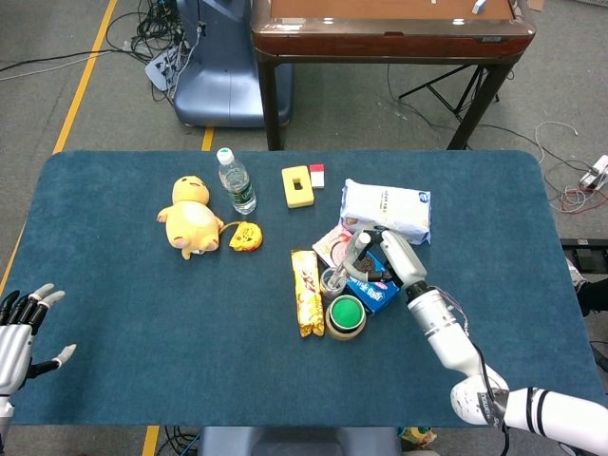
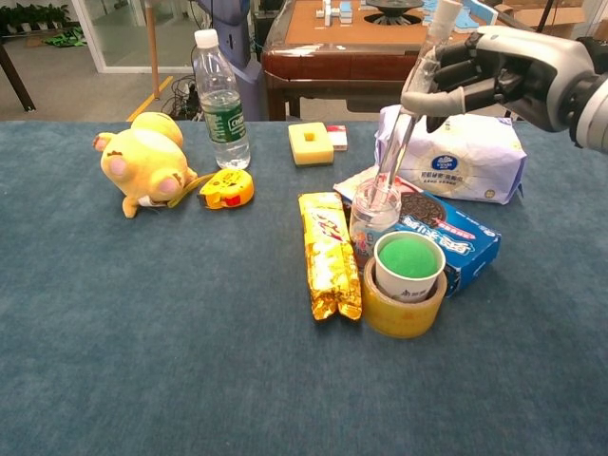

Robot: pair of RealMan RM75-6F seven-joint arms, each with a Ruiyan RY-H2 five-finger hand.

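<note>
The right hand [image 2: 494, 71] is closed around a long clear glass rod [image 2: 404, 123], which is held slanted with its lower end inside the small clear glass jar [image 2: 372, 217] below and to the hand's left. Just beside the jar a green-filled white cup [image 2: 408, 266] is seated in a roll of yellowish tape [image 2: 399, 309]. Under the hand a blue biscuit box [image 2: 456, 242] is seen, a white tissue pack [image 2: 465, 157] behind. Far off, the left hand [image 1: 21, 328] is held with fingers spread, nothing in it.
</note>
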